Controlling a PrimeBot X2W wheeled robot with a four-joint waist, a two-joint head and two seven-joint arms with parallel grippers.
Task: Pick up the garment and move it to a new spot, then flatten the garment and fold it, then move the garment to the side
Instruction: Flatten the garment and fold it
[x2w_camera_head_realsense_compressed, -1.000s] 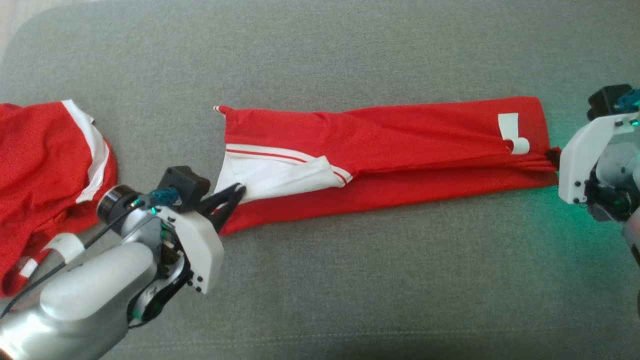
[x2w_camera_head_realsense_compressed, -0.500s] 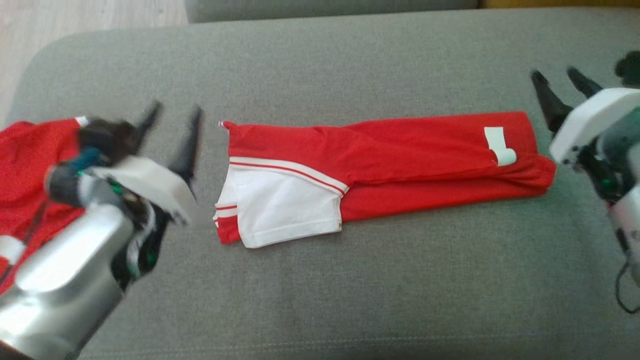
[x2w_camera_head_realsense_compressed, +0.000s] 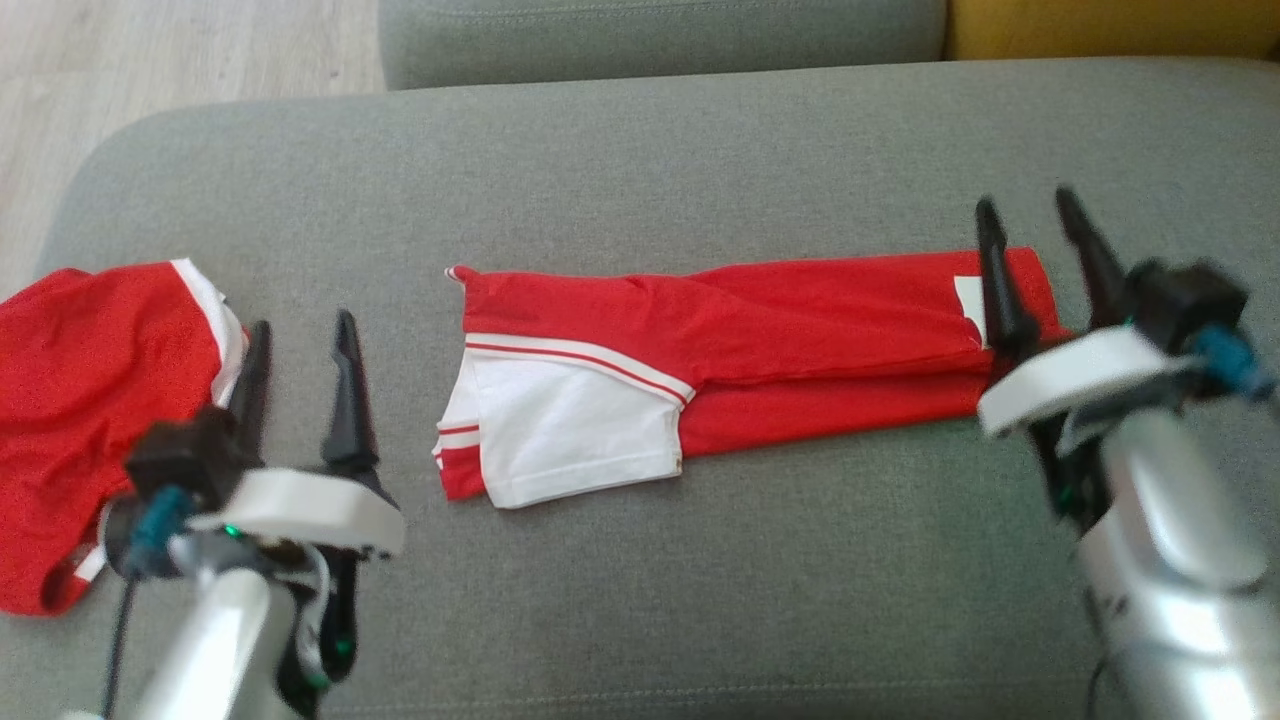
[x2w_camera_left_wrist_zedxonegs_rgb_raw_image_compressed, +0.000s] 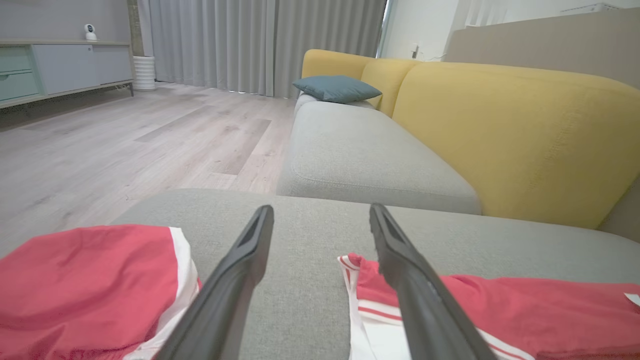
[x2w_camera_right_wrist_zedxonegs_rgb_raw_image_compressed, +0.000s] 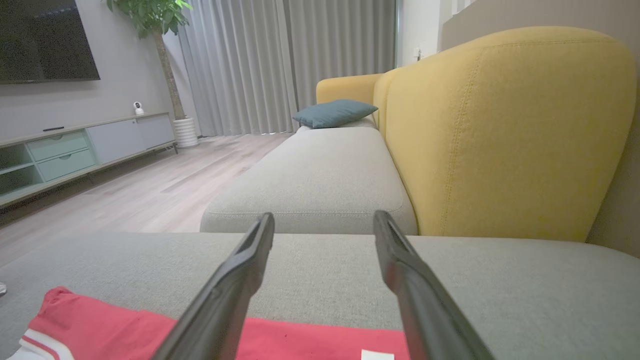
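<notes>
While the folded red and white garment (x2w_camera_head_realsense_compressed: 760, 345) lay stretched flat across the middle of the grey sofa seat (x2w_camera_head_realsense_compressed: 640, 170), the left jaws stood wide apart and held nothing. They were raised over bare seat between the garment's white-sleeved end and a second red garment (x2w_camera_head_realsense_compressed: 90, 400) crumpled at the seat's left edge. The right jaws were spread just as wide and empty over the garment's other end, by its white label (x2w_camera_head_realsense_compressed: 965, 298), with a yellow backrest (x2w_camera_right_wrist_zedxonegs_rgb_raw_image_compressed: 500, 130) beyond.

Grey sofa seat (x2w_camera_head_realsense_compressed: 640, 150), yellow backrest (x2w_camera_right_wrist_zedxonegs_rgb_raw_image_compressed: 500, 135), teal cushion (x2w_camera_left_wrist_zedxonegs_rgb_raw_image_compressed: 336, 88) — pale wood floor (x2w_camera_left_wrist_zedxonegs_rgb_raw_image_compressed: 125, 140), grey curtains (x2w_camera_right_wrist_zedxonegs_rgb_raw_image_compressed: 260, 65)
</notes>
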